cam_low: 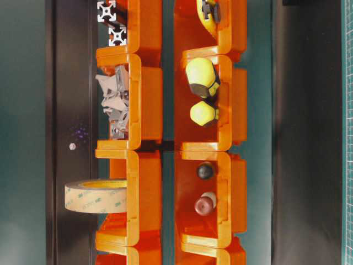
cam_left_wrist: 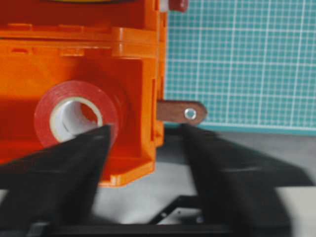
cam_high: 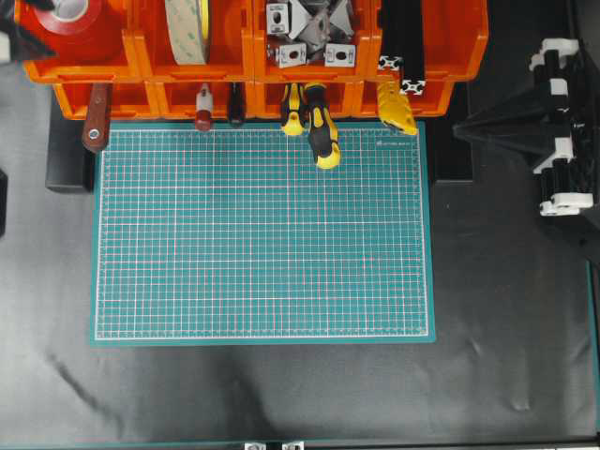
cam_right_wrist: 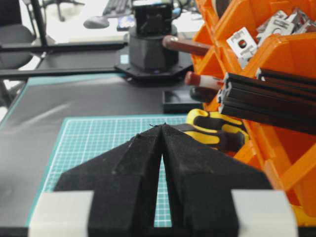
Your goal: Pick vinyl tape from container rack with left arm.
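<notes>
Overhead view, left to right. The vinyl tape (cam_high: 73,21) lies in the leftmost upper bin of the container rack (cam_high: 248,70), beside a cream tape roll (cam_high: 187,28). In the wrist view the left gripper (cam_left_wrist: 143,148) hovers over that bin with jaws spread apart, holding nothing; one finger (cam_left_wrist: 74,163) overlaps the red roll, the other lies outside the bin wall. At far right, the right gripper (cam_right_wrist: 162,129) rests with jaws pressed together, empty, above the black table beside the green cutting mat (cam_high: 262,234).
</notes>
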